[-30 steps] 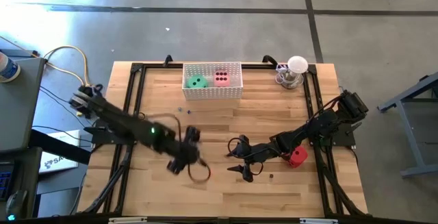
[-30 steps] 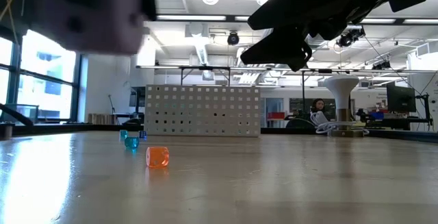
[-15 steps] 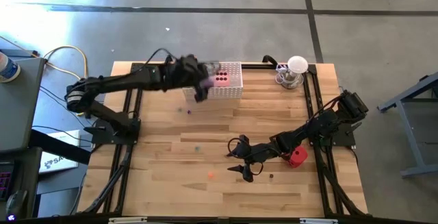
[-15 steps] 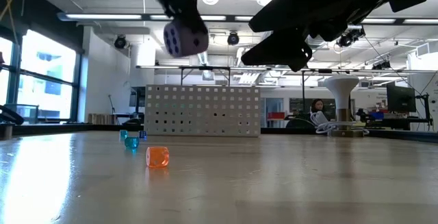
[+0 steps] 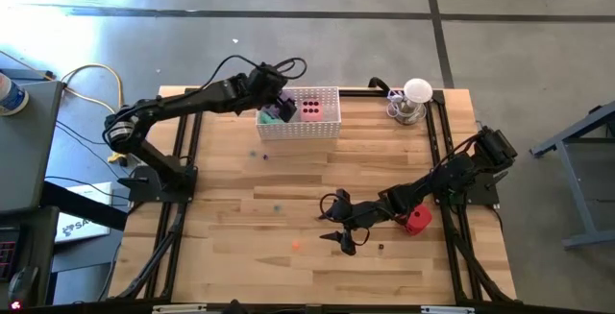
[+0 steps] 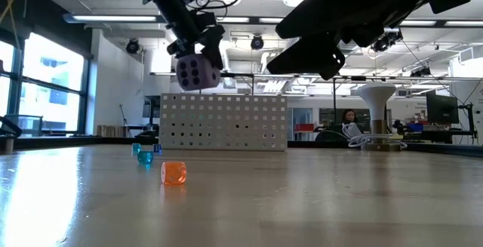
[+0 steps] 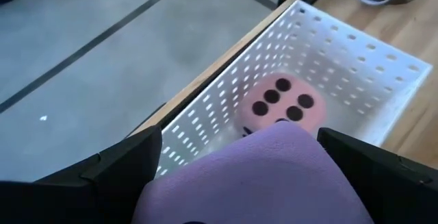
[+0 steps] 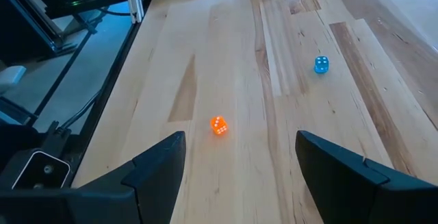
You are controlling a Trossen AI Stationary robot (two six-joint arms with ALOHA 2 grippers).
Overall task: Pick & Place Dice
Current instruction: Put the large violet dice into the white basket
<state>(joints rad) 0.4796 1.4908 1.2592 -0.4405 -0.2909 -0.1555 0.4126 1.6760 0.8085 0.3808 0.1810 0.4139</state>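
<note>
From above, the left hand [image 5: 274,106] hung over the left end of the white basket [image 5: 327,127] at the far edge of the counter [image 5: 288,170], clasping the purple die [image 5: 284,111]. The pink die [image 5: 311,109] lay inside the basket, with a sliver of the green die [image 5: 270,115] showing beside the hand. The right hand [image 5: 336,226] sat out over mid-counter, fingers spread and carrying nothing, and the red die [image 5: 416,221] rested on the counter by that arm.

At counter level, the purple die [image 6: 196,72] hung in the left hand's grip above the basket [image 6: 223,121], its pips facing the camera. A tiny orange die [image 6: 173,173] lay on the wood in front.

From the left wrist, the purple die [image 7: 260,176] filled the space between the dark fingers [image 7: 116,172], with the pink die [image 7: 279,107] down in the basket [image 7: 356,59] below.

From the right wrist, the fingers [image 8: 154,169] stood apart over bare wood, the orange die [image 8: 218,125] and a small blue die [image 8: 321,64] ahead.
</note>
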